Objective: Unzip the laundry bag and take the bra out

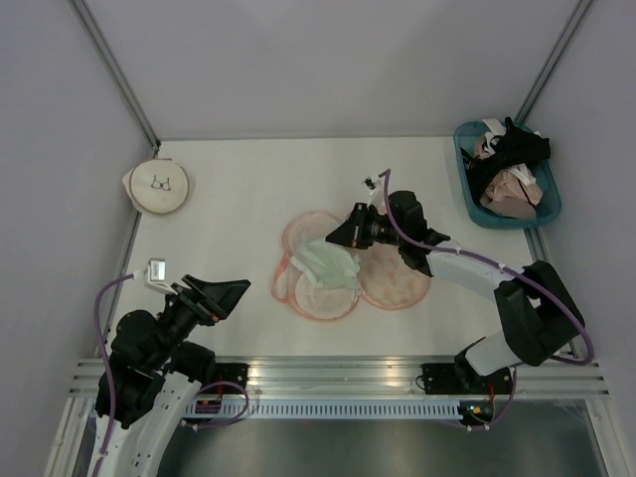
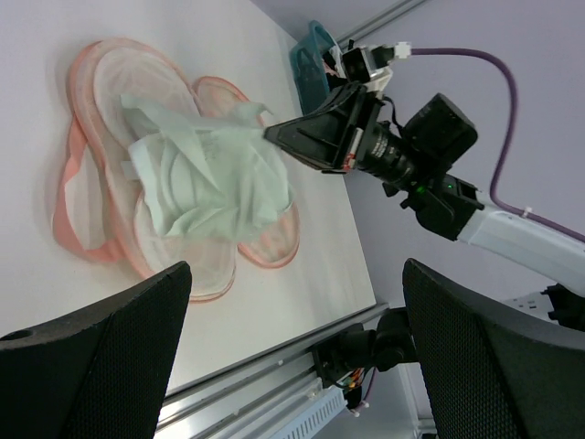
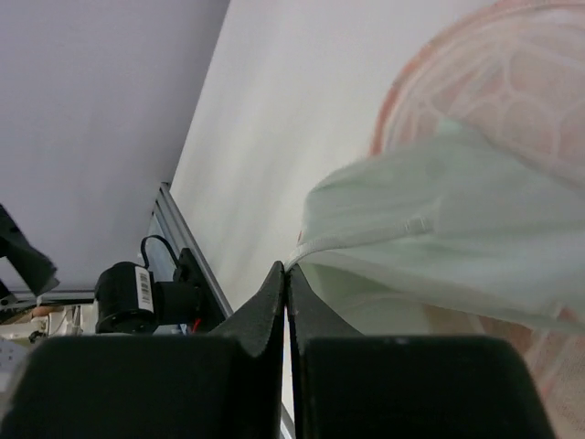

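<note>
At mid-worktop, the right gripper (image 1: 334, 238) pinches the pale bra (image 1: 328, 264) over the splayed laundry bag (image 1: 399, 285); near the front-left corner, the left gripper (image 1: 227, 295) hangs with fingers spread wide.

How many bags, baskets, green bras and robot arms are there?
Bags: 2, the peach laundry bag and the round cream pouch
Baskets: 1, the blue basket
Green bras: 1, the pale green bra
Robot arms: 2, the left arm and the right arm
Total: 6
</note>
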